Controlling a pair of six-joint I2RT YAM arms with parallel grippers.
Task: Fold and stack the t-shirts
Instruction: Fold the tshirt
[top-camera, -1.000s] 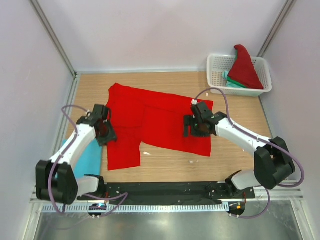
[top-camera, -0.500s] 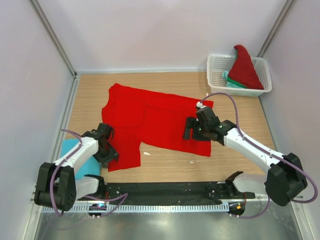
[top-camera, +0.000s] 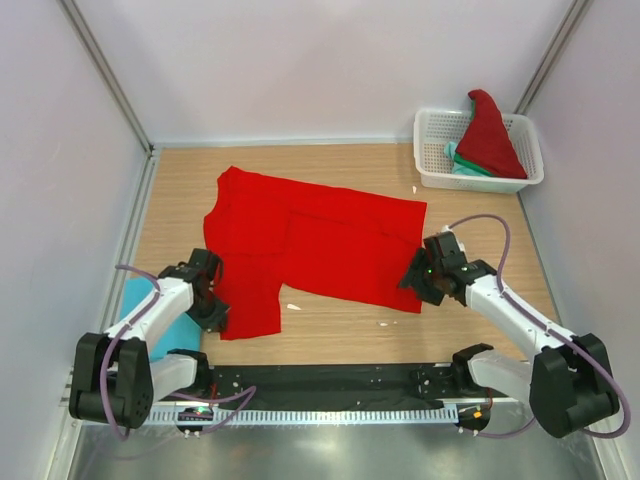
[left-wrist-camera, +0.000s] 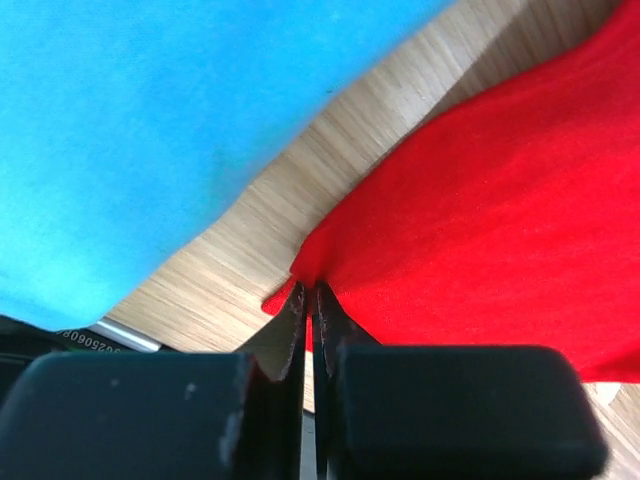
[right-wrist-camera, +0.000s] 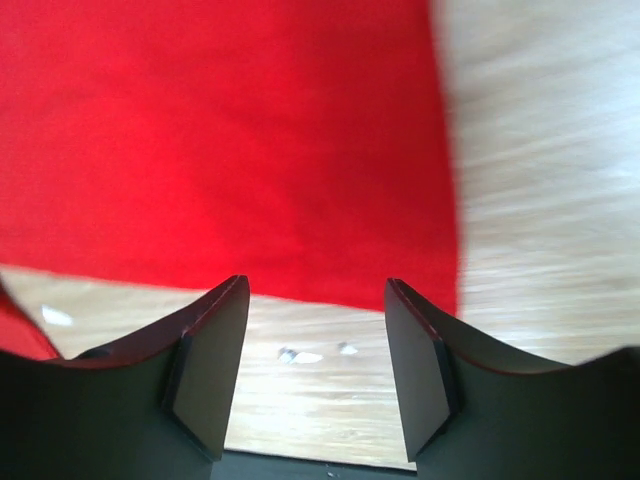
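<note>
The red shirt (top-camera: 320, 240) lies spread flat on the tabletop (top-camera: 340, 325), with a blue shirt (left-wrist-camera: 130, 120) just beside its near-left corner. The left gripper (left-wrist-camera: 308, 292) is pressed together, pinching that corner's edge. The right gripper (right-wrist-camera: 315, 290) has its jaws apart over the near-right hem, gripping nothing.
</note>
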